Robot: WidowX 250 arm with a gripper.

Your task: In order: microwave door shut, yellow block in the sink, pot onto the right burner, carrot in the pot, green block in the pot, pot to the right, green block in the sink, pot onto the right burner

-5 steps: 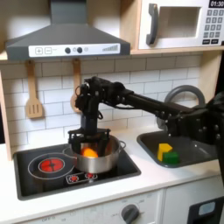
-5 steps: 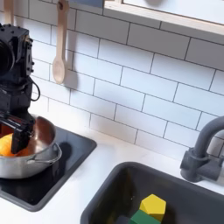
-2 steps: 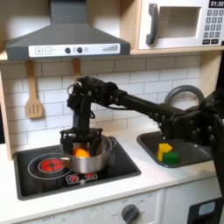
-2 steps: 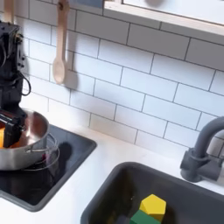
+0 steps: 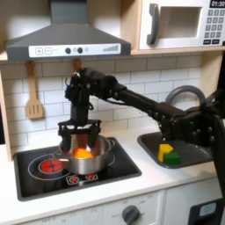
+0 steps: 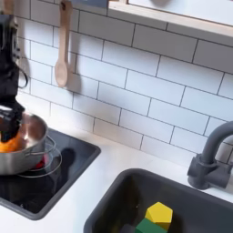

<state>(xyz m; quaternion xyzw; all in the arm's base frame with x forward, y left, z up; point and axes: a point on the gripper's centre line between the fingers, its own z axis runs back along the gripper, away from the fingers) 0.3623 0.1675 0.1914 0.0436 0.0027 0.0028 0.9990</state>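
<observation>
The steel pot (image 5: 85,157) stands on the black stovetop (image 5: 35,180), and the orange carrot (image 5: 82,152) lies inside it. My gripper (image 5: 77,134) reaches down over the pot's back rim and is wide open. In the second exterior view the pot (image 6: 20,153) sits at the left edge with the carrot (image 6: 6,145) inside and the gripper (image 6: 11,121) at its rim. The yellow block (image 5: 164,150) and the green block (image 5: 172,159) lie in the sink (image 5: 189,151), and they show again as the yellow block (image 6: 159,215) and the green block (image 6: 146,225). The microwave door (image 5: 176,25) is shut.
A red-ringed burner (image 5: 51,164) lies just beside the pot, toward the first exterior view's left. A wooden spoon (image 5: 33,92) hangs on the tiled wall. The dark faucet (image 6: 209,157) arches behind the sink (image 6: 123,196). A range hood (image 5: 66,39) hangs above the stove.
The gripper and the pot with the carrot in it have slid leftward in both exterior views. The blocks in the sink have stayed put.
</observation>
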